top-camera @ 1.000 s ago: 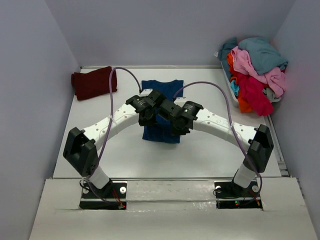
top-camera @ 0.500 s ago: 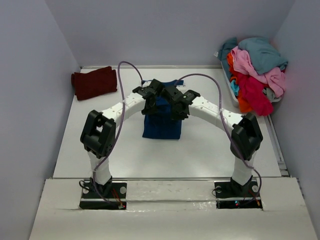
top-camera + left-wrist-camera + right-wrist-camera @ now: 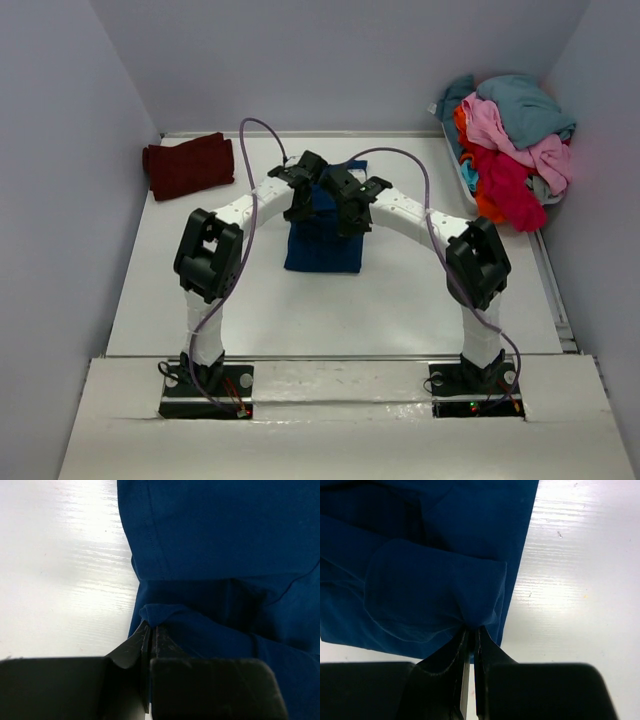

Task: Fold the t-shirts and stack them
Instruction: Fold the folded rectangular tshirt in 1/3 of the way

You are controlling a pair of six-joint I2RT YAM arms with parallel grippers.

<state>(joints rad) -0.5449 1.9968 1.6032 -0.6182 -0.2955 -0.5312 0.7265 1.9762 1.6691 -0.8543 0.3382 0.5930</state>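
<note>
Near strip of the tabletop (image 3: 400,300), lower middle of the top view: bare white, nothing stacked here.

Left end effector (image 3: 150,628): clenched, with a small ridge of the blue t-shirt (image 3: 322,250) pinched at the tips, close to the cloth's left edge. Right end effector (image 3: 471,631): also clenched, and cloth gathers into puckers at its tips near the shirt's right edge. Both arms reach in over the middle of the frame, the two wrists close together above the garment.

The blue t-shirt lies at centre frame as a narrow upright rectangle. Its lower part is flat on the tabletop, and its upper part is under my wrists and hard to read. I judge the side folds are made and the lengthwise fold is the step in hand.

Far, upper left: maroon t-shirt (image 3: 188,165), folded into a compact block near the back wall. I take it for the start of the stack.

Far, upper right: heap of t-shirts (image 3: 515,130) in teal, pink, red and orange, crumpled in a white bin (image 3: 463,185). None of these are folded.

Tally, by my reading: one done, one under way, most of the work left.
</note>
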